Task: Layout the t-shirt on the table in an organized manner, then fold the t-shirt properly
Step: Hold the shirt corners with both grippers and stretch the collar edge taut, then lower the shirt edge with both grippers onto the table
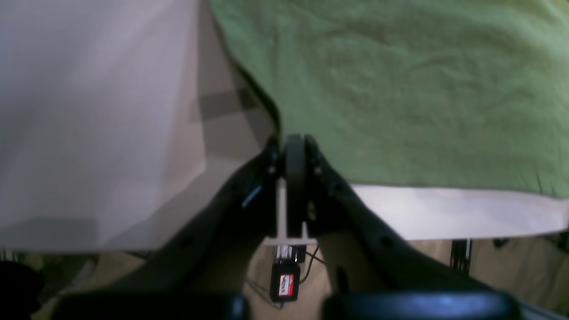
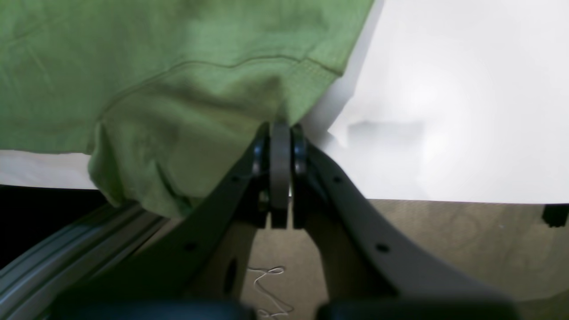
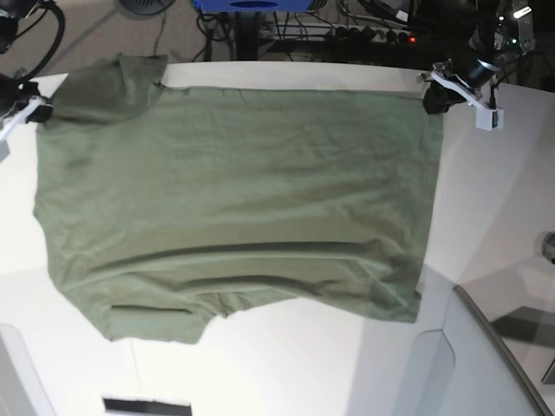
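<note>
The olive-green t-shirt [image 3: 234, 199] lies spread wide over the white table [image 3: 486, 199], with wrinkles along its near edge. My left gripper [image 3: 431, 97] is at the shirt's far right corner. In the left wrist view that gripper [image 1: 294, 141] is shut on the corner of the t-shirt [image 1: 400, 89], close to the table's edge. My right gripper [image 3: 41, 111] is at the far left, by a sleeve. In the right wrist view it [image 2: 280, 129] is shut on the sleeve's hem, and the t-shirt [image 2: 155, 66] sags over the table edge there.
A grey angled panel [image 3: 486, 347] rises at the near right of the table. A black strip [image 3: 146, 405] lies at the near edge. Cables and a power strip [image 3: 373, 30] sit on the floor beyond the far edge. A grey rail [image 2: 66, 262] runs below the right gripper.
</note>
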